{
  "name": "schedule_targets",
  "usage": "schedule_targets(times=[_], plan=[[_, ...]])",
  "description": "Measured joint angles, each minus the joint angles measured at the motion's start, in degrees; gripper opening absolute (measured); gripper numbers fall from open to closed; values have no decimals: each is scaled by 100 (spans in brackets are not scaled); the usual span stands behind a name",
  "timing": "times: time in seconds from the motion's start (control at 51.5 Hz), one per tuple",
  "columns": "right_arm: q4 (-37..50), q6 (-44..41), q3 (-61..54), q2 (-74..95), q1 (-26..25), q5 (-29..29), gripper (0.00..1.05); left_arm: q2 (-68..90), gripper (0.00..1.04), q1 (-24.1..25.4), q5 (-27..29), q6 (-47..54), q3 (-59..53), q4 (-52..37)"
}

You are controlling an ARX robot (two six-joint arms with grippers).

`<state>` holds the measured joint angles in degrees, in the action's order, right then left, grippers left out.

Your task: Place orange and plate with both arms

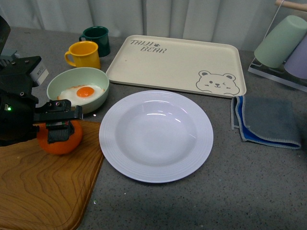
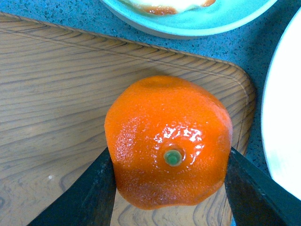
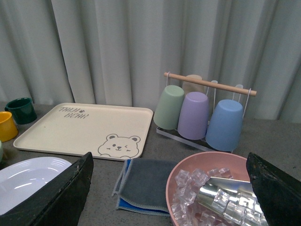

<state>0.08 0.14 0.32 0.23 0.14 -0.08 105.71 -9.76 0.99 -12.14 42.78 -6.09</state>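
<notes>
While the left end effector clamps the orange, the plate lies just rightward; the right end effector gapes empty.

Grey table: plate, tray, board

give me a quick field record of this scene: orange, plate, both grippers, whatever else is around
orange: on the wooden board, left of the plate
plate: white, empty, on the table in front of the bear tray
left gripper: shut on the orange, one finger on each side
right gripper: open, holding nothing
nearby: green bowl with fried egg, yellow mug, dark green mug, folded cloth
status: orange not yet on the plate
</notes>
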Motion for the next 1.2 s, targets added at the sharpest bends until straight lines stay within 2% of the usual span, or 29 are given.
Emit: schedule_targets(times=[0.427, 0.66, 0.913, 1.204], plan=[[0, 0, 0, 0, 0, 0, 95, -990, 55, 4, -7, 216, -48, 245], [0, 0, 0, 0, 0, 0, 95, -911, 55, -721, -9, 282, 111, 210], [0, 0, 0, 0, 0, 0, 95, -192, 55, -1499, -11, 260, 774, 42], [0, 0, 0, 0, 0, 0, 95, 448, 55, -1869, 11, 267, 1202, 13]])
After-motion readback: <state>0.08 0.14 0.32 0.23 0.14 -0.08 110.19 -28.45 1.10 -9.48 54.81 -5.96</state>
